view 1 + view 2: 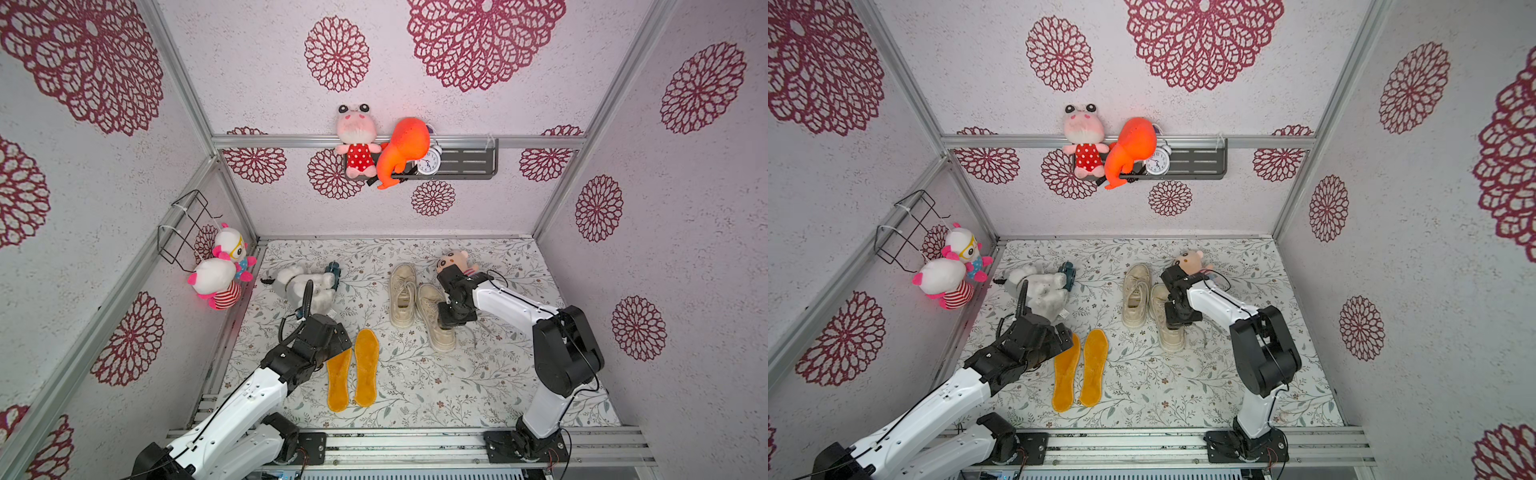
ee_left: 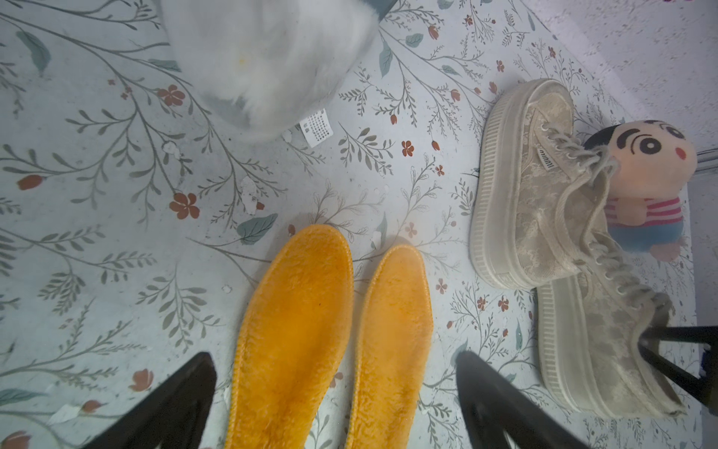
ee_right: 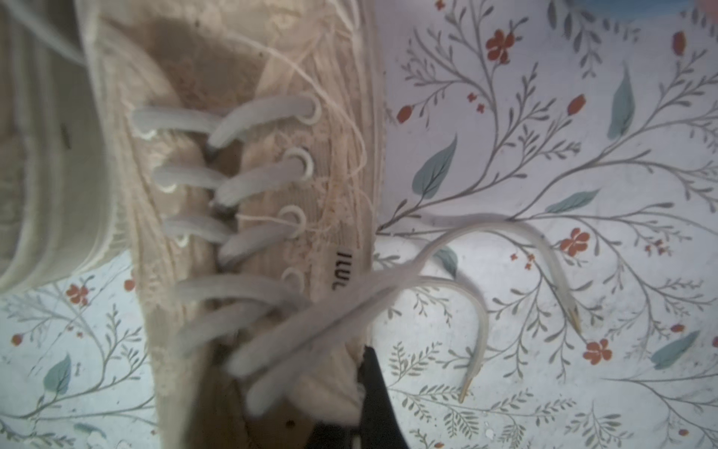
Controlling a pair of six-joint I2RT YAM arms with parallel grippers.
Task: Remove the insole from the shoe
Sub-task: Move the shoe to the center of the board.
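Left end effector (image 2: pixel 334 359) spread over orange insoles (image 2: pixel 295 318), right end effector (image 3: pixel 367 365) pressed together (at collar of shoe (image 3: pixel 272 194))

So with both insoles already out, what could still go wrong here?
1. The right gripper looks shut on the collar of the near shoe; lifting could drag it against the far shoe, which it seems to touch.
2. Loose laces lie beside that gripper and may snag.
3. The open left gripper hangs over the insoles; lowering could shift them.
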